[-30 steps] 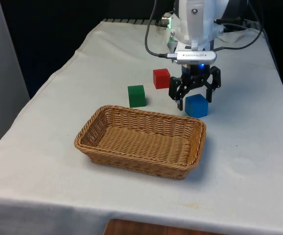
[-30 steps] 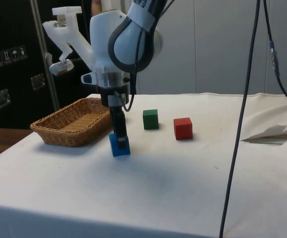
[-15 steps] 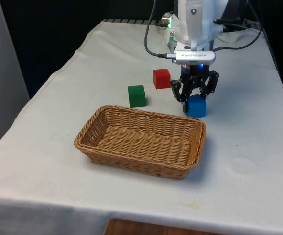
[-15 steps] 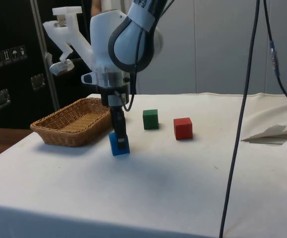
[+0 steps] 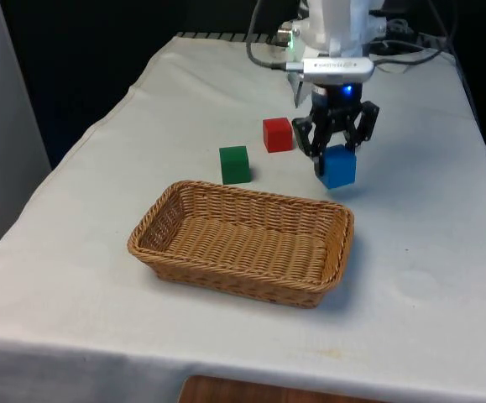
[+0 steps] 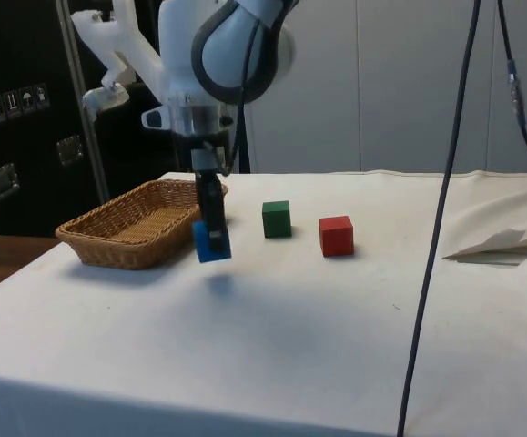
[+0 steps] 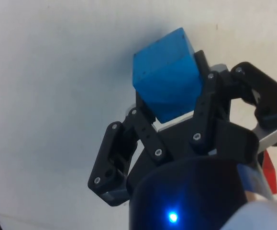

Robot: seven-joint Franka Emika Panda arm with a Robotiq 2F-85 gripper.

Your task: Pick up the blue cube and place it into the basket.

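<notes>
While the gripper (image 5: 337, 156) is clamped on the cube (image 5: 337, 166), it hangs clear of the cloth (image 5: 427, 235) — still too low, I'd guess, to pass the basket (image 5: 326, 273) rim; basket's just beside it.

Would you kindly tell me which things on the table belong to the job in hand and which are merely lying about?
Part of the job:
- blue cube, held clear of the cloth
- pincer, shut on it
- basket, the wicker one it goes into

Just lying about:
- green cube
- red cube

Dark cabinets (image 6: 26, 137) stand beside a pale wall (image 6: 381, 82).
</notes>
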